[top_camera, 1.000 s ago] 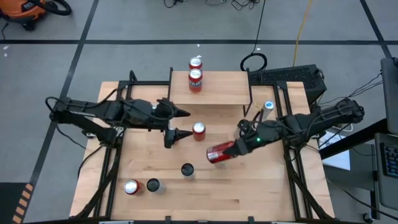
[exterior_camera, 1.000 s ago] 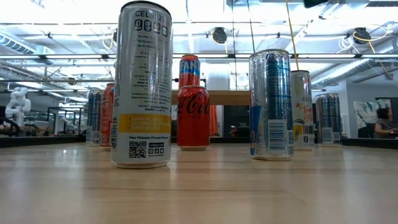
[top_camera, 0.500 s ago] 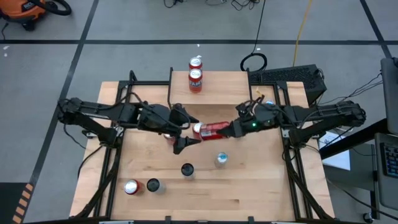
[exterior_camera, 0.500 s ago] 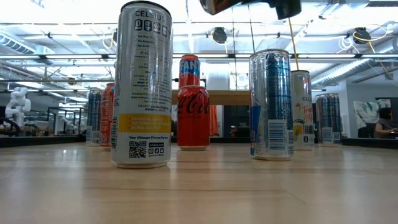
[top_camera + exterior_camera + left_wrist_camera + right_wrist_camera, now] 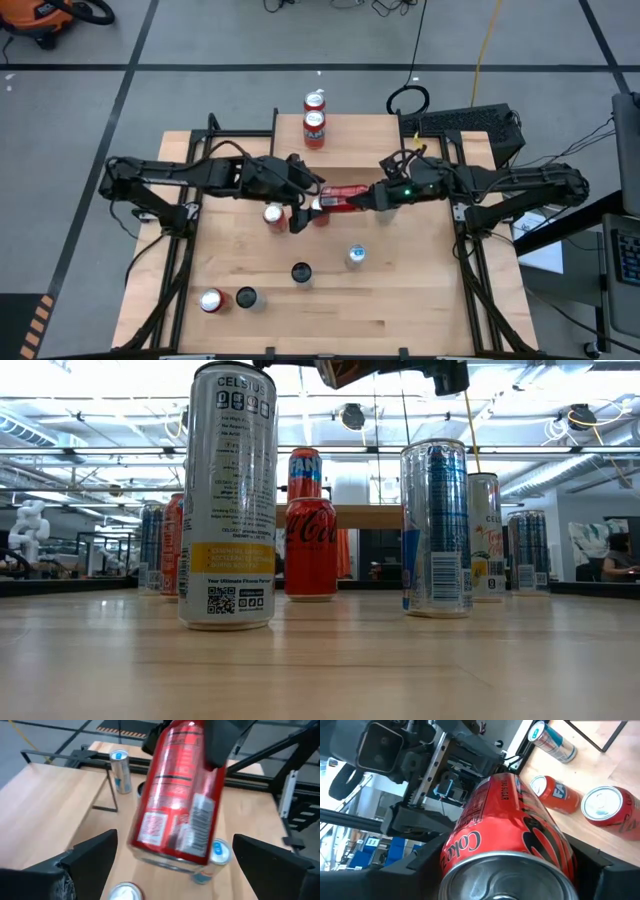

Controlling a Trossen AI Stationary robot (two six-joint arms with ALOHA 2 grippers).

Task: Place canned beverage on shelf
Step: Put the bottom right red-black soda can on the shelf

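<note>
Both arms have closed in above mid-table (image 5: 400, 290) since the earlier frame. Shelf (image 5: 350, 150) sits at the far edge, two cans on it. Right gripper (image 5: 368, 198) clamps a red Coke can (image 5: 340, 198) held sideways in the air, near the shelf's front edge. Left gripper (image 5: 308, 205) spread wide, fingers either side of the can's end, not touching.

Your two arms reach toward each other above the middle of the tabletop. Your right gripper (image 5: 360, 199) points to the left, and its jaws are closed around a red can (image 5: 342, 198) that is lying sideways in the air. Your left gripper (image 5: 305, 207) faces it, with jaws spread wide, one on each side of the can's end.
</note>
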